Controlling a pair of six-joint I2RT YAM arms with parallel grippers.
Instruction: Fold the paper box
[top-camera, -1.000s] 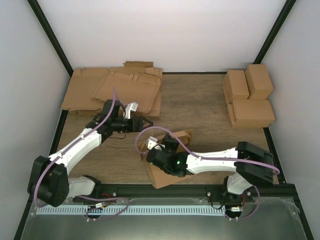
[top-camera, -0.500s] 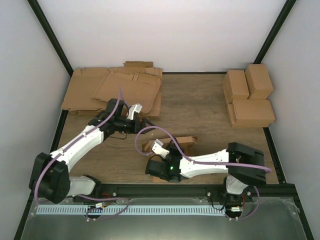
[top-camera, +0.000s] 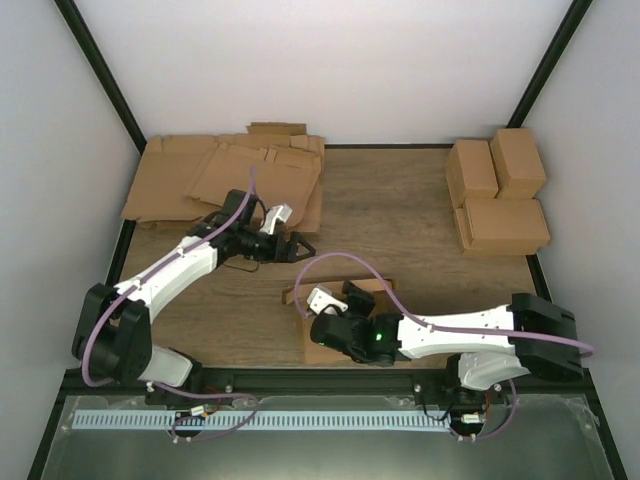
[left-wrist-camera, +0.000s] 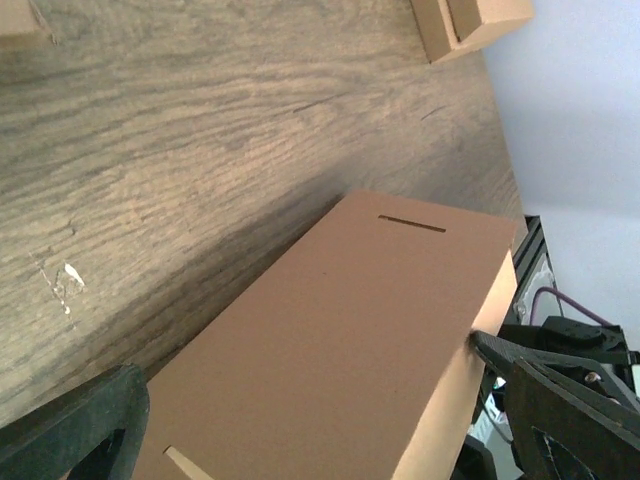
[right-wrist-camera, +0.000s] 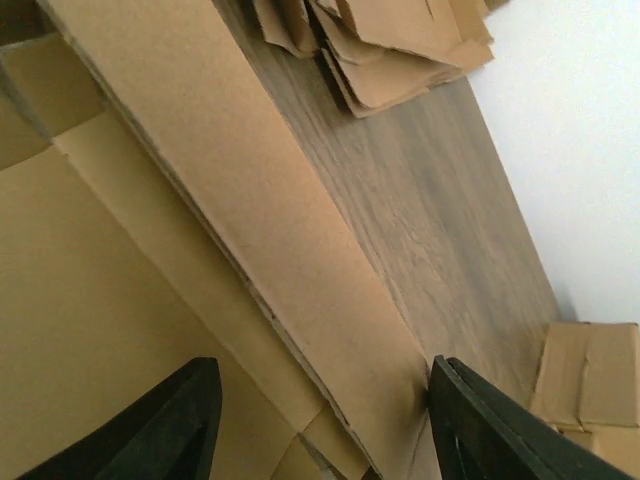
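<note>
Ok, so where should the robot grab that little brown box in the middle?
On the paper box, probably the long upright wall, coming down from above. It is thin and stands on edge, so one finger can slip inside and one outside. The right end effector sits astride it, open.

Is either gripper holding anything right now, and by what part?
Nothing is held. The right gripper has its jaws open astride a panel of the paper box. The left gripper is open, short of the box.
</note>
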